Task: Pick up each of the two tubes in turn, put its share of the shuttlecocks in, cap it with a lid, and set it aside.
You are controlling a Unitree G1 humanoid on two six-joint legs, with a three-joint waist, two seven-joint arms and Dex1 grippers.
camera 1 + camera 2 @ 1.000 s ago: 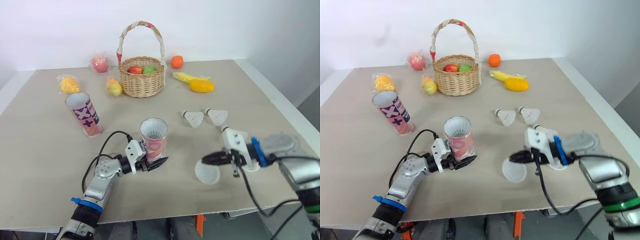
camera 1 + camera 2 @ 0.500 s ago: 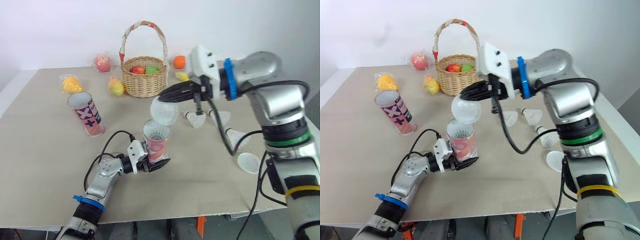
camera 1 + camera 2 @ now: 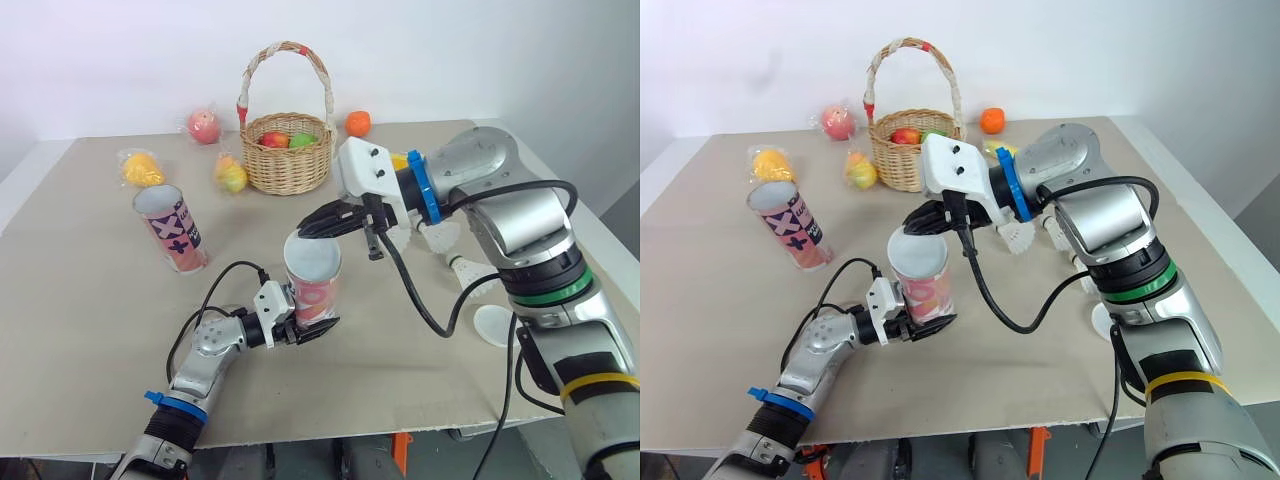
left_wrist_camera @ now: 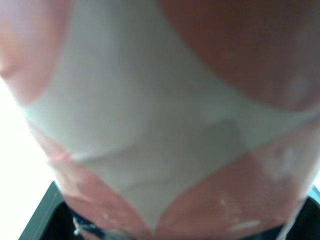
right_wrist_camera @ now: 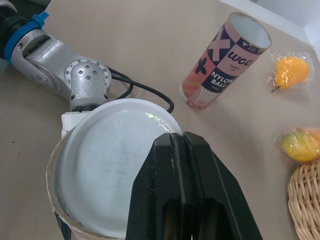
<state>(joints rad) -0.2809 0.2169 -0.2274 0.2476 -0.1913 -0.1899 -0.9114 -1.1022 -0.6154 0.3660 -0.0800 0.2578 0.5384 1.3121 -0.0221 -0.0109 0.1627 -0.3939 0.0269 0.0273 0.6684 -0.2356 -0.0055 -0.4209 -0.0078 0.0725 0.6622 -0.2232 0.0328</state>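
Atop the tube (image 3: 312,292), right pincer (image 3: 304,229) pinches the lid (image 5: 107,167); left pincer (image 3: 310,326) clamps tube

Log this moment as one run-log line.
left gripper: holds pink tube upright | right gripper: pinching lid on its mouth | second tube: uncapped

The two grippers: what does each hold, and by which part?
The left gripper holds the pink tube by its lower wall; the right gripper pinches the white lid by its rim, over the tube's mouth.
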